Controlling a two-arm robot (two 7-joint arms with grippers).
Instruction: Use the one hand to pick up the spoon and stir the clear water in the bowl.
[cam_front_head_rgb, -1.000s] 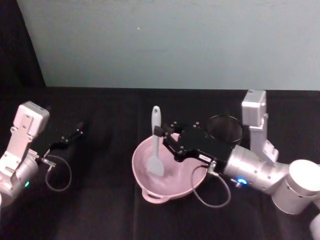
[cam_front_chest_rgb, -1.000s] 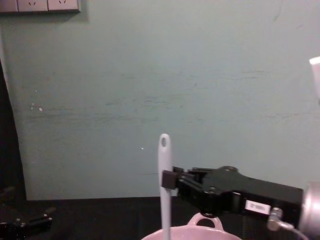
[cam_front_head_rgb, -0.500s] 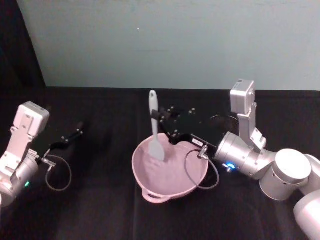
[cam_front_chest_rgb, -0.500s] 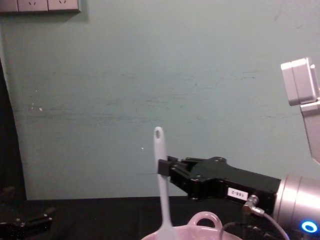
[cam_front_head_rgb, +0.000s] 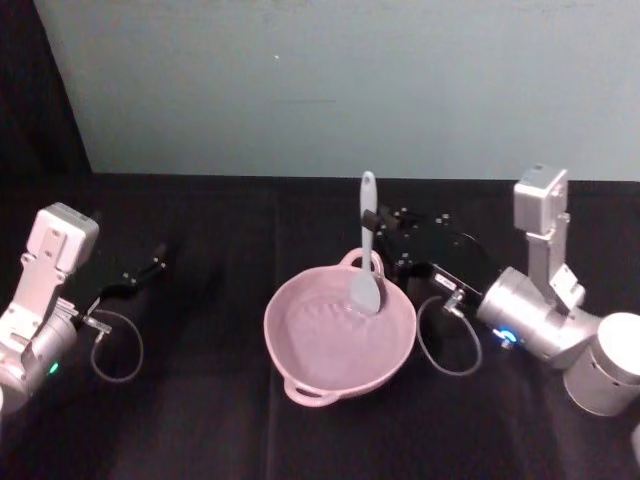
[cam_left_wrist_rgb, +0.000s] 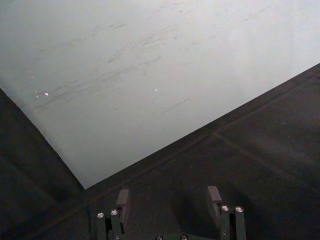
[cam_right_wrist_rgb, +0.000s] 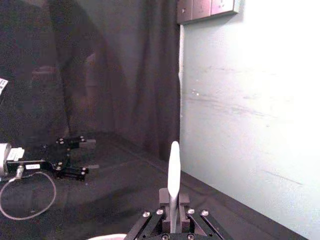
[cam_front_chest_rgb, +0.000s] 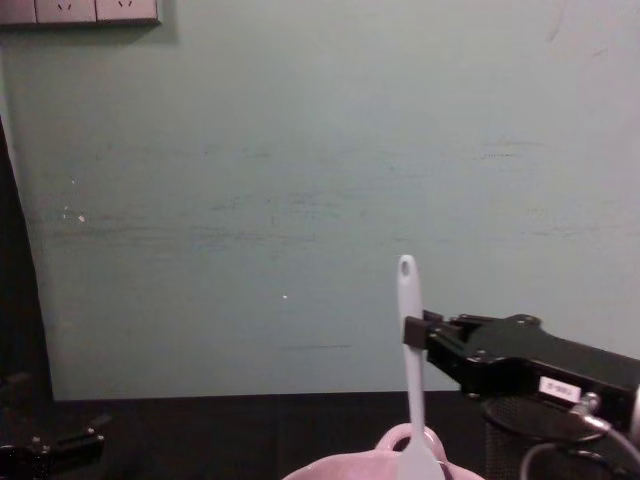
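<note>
Grips the spoon (cam_front_head_rgb: 367, 250) in the right tool (cam_front_head_rgb: 371, 218), pinched shut on the handle a little below its top end and reaching in from the right side of the black table (cam_front_head_rgb: 200, 400). Holds it close to upright, oval hole uppermost, with the flat widened head dipped into the far right part of the bowl (cam_front_head_rgb: 300, 320), just beside the loop handle (cam_front_head_rgb: 353, 260) on the far rim. Looks long, slim and white from the chest, running straight down from the black blocky right tool (cam_front_chest_rgb: 412, 330) to the pink rim at the bottom edge; looks greyer from the head, most of all at the head of the spoon. From the right wrist, shows as a narrow white blade (cam_right_wrist_rgb: 173, 167) rising from between the two closed pads (cam_right_wrist_rgb: 164, 196). As for the bowl: pale pink and glossy, round, set at the middle of the table, with a second small loop on the near rim and a faintly rippled look inside. Behind the right tool in the chest view, a black mesh cup (cam_front_chest_rgb: 515, 445) on the table. Far off at the left of the table, well apart from the bowl, the left tool (cam_front_head_rgb: 150, 268), with fingers (cam_left_wrist_rgb: 214, 197) spread wide and nothing between them.
</note>
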